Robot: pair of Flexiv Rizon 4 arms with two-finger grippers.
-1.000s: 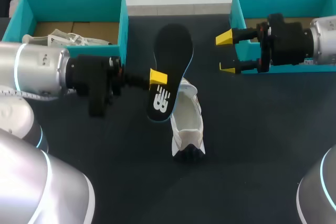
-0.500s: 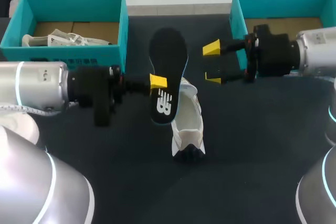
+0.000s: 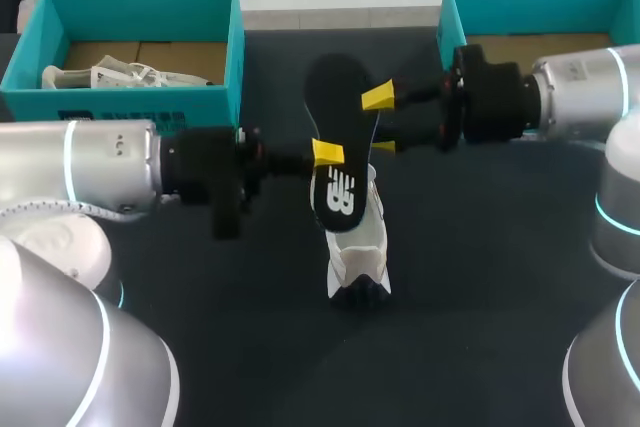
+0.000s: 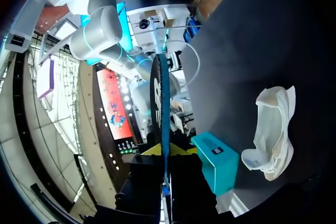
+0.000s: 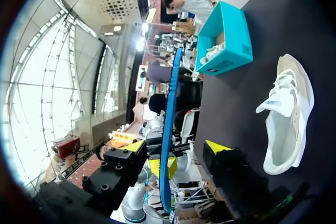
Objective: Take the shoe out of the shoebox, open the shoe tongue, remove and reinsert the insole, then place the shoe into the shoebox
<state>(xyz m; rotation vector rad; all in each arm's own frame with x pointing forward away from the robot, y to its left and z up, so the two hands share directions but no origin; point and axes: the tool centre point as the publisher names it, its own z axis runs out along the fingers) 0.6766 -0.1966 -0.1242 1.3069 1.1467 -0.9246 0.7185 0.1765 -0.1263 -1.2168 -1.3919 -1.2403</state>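
A black insole (image 3: 338, 117) with a blue edge is held roughly flat above the table, and my left gripper (image 3: 328, 154) is shut on its near half. From the left wrist view the insole (image 4: 163, 98) extends edge-on out of that gripper (image 4: 167, 151). My right gripper (image 3: 381, 121) comes in from the right, open, one yellow tip on each side of the insole's far half. Seen from the right wrist, the insole (image 5: 169, 129) is in the gap of that gripper (image 5: 176, 148), touching neither finger. The white shoe (image 3: 358, 237) lies on the table under the insole.
A teal shoebox (image 3: 232, 57) at the back left holds another white shoe (image 3: 110, 75). A second teal shoebox (image 3: 450, 17) stands at the back right, behind my right arm. The black tabletop (image 3: 480, 277) spreads out in front of the shoe.
My left arm has carried the insole to the right. My right gripper has moved left until its fingers straddle the insole, and they have narrowed.
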